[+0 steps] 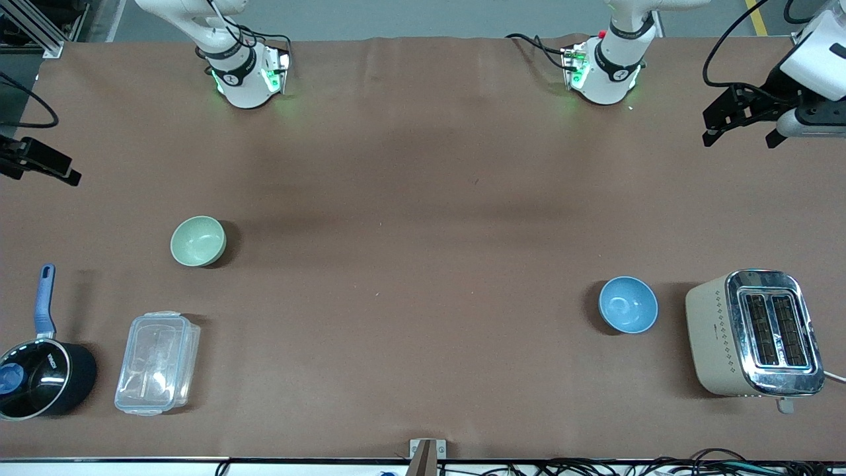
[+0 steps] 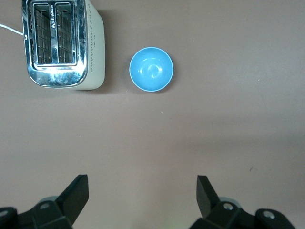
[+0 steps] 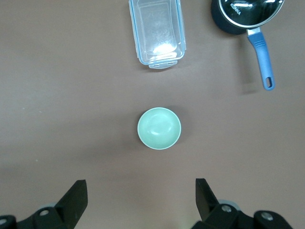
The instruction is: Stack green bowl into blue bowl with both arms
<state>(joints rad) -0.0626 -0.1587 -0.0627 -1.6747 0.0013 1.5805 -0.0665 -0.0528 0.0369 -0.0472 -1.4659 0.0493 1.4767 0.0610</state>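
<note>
My worktop (image 1: pixel 423 198) wears a matt brown cloth-like cover, faintly creased, and on it the green bowl (image 1: pixel 198 241) and the blue bowl (image 1: pixel 628 305) both look smooth and glossy, like glazed ceramic, with soft highlights inside. The toaster (image 1: pixel 753 332) has a mirror-bright chrome top over matt cream sides, the lidded box (image 1: pixel 157 363) is clear glossy plastic, and the saucepan (image 1: pixel 41 378) is shiny black with a smooth blue handle. My arms' shells are glossy white, and my left hand (image 2: pixel 142 195) and right hand (image 3: pixel 141 199) are matt black.
</note>
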